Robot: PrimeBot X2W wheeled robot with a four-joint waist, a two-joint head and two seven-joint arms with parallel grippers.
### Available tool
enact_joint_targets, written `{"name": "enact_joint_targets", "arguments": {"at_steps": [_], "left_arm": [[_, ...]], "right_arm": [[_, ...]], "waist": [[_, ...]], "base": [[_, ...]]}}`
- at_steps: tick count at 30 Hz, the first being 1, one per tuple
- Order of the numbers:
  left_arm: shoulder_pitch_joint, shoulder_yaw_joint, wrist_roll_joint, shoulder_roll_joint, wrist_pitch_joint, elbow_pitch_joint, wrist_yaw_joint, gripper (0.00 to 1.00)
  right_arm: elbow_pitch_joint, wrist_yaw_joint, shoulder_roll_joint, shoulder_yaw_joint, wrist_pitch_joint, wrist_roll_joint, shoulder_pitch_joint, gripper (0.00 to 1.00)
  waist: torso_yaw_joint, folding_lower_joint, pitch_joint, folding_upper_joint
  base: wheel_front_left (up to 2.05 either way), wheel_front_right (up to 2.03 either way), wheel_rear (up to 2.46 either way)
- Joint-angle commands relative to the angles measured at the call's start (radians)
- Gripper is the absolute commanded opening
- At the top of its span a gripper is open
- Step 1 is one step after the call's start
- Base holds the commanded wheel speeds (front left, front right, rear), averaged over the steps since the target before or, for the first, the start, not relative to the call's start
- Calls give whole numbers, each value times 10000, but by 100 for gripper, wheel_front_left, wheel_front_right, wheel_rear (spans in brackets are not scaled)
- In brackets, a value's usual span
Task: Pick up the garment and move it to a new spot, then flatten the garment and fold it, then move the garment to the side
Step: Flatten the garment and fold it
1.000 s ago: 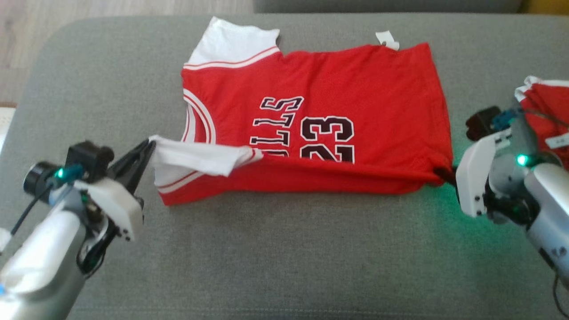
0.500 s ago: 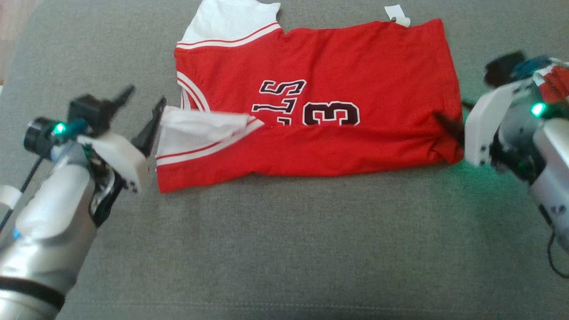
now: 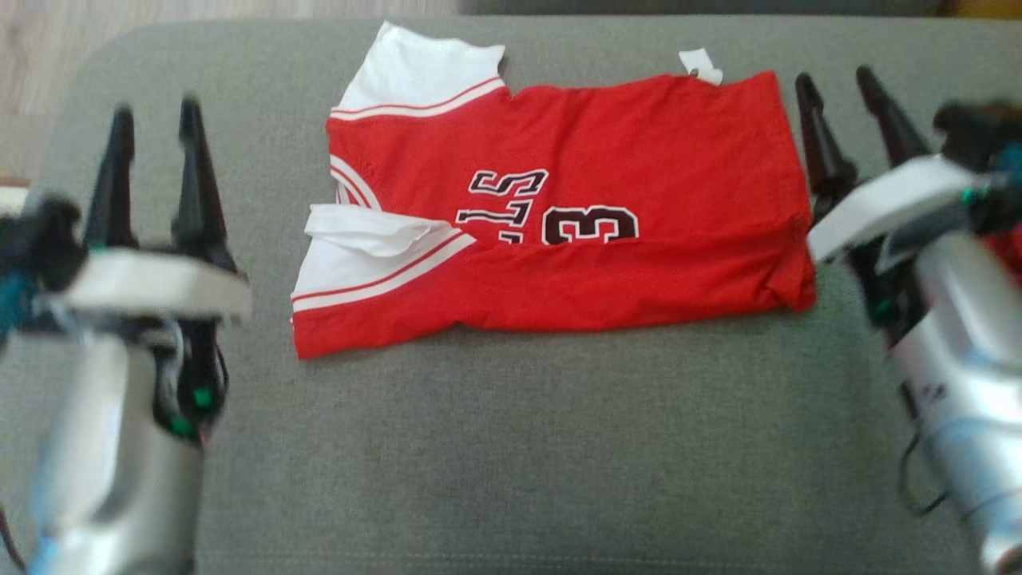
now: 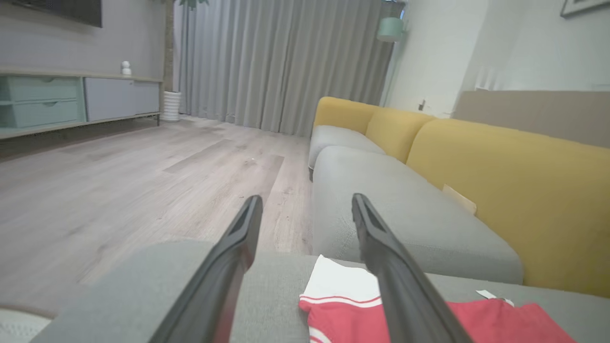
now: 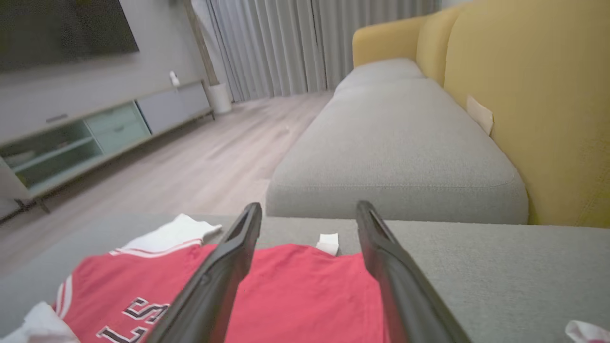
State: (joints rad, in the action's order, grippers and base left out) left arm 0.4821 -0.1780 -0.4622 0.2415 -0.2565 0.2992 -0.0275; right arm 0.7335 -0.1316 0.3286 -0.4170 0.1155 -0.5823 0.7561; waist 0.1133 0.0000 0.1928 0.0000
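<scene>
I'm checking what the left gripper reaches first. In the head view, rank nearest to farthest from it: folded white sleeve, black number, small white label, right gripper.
From the left gripper:
1. The folded white sleeve, at the left end of the jersey.
2. The black number, mid-jersey.
3. The small white label, at the far edge, right.
4. The right gripper, past the right end.

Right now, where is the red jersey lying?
In the head view the red jersey lies folded at the upper middle of the grey cushion, between the open left gripper and the open right gripper.
</scene>
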Motion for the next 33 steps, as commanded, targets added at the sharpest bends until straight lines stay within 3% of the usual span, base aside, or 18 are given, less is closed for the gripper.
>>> {"name": "enact_joint_targets", "arguments": {"at_steps": [1, 6, 13, 21, 28, 33], "left_arm": [[-370, 868, 251, -113, -51, -811, -59, 100], [-2013, 1891, 860, -1255, -52, -1885, 259, 100], [-3430, 2122, 1630, -1831, -52, -1936, 726, 100], [-4184, 1937, 1849, -1908, -52, -1427, 650, 100], [-4113, 1800, 2049, -1911, -53, -929, 466, 100], [-3703, 1760, 2510, -1911, -53, 299, 238, 100]], "right_arm": [[-409, 9, -438, 375, 697, 223, -557, 100], [-1233, 9, -1483, 1808, 1399, 1457, -2036, 100], [-3010, 9, -2663, 3361, 1458, 2793, -4478, 100], [-3640, 9, -2779, 3055, 1461, 2505, -5900, 100], [-3838, 9, -2781, 2839, 1461, 2481, -5878, 100], [-4046, 9, -2782, 2851, 1462, 2501, -5708, 100]], "waist": [[-105, 0, -303, 0], [-254, 0, -772, 0], [-419, 0, -1273, 0], [-723, 0, -1498, 0], [-998, 0, -1343, 0], [-1127, 0, -1016, 0]], "base": [[0, 0, 0], [0, 0, 0], [0, 0, 0], [0, 0, 0], [0, 0, 0], [0, 0, 0]]}}
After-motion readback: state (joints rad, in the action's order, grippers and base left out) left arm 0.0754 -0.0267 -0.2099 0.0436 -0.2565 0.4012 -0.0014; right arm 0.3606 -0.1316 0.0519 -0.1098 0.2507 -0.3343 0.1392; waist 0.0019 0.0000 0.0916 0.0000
